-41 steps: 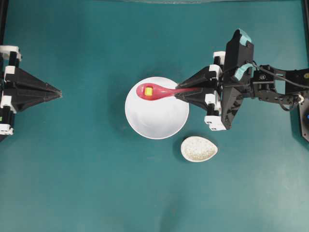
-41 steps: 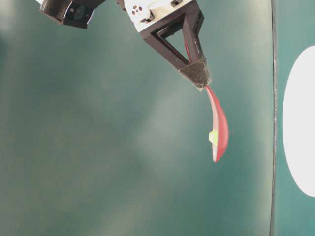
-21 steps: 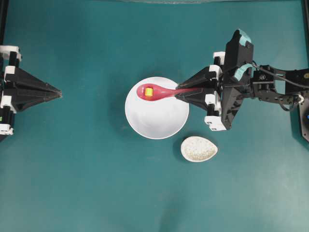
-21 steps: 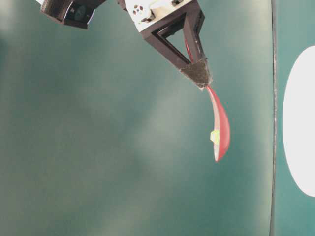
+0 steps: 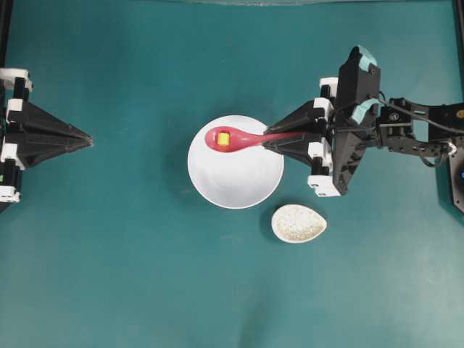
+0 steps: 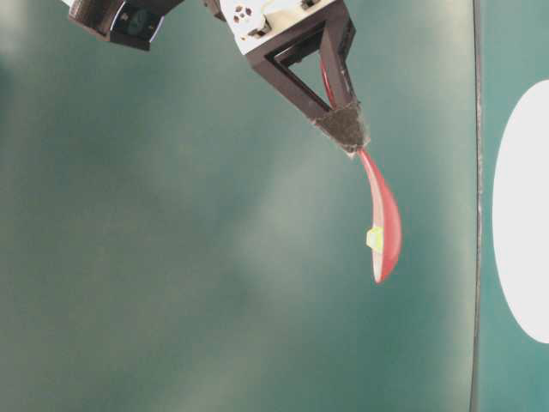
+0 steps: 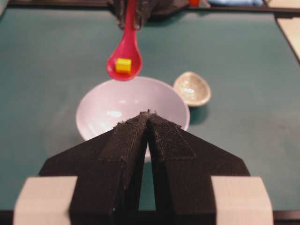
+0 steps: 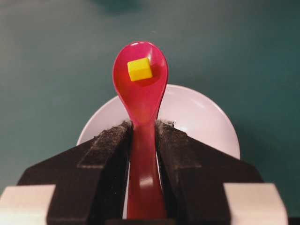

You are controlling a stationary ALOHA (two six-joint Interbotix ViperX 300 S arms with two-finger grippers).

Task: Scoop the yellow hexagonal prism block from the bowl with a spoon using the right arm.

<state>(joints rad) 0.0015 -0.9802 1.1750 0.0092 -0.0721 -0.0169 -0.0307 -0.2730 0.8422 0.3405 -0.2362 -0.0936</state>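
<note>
No change noted over the last second: right gripper (image 5: 270,141) stays clamped on the spoon (image 5: 235,138) handle, yellow hexagonal prism block (image 5: 223,137) seated in the scoop ahead of its jaws, above the bowl (image 5: 235,181), so scoop judged complete

R. arm (image 5: 406,134): black links w/ black cables looped along the top, white blocks beside the wrist, teal cap on the camera mount. R. gripper (image 5: 267,143): black triangular fingers, fuzzy black pads (image 8: 110,154), white blocks at base. L. gripper (image 5: 88,138): same black wedge shape, white blocks.
</note>
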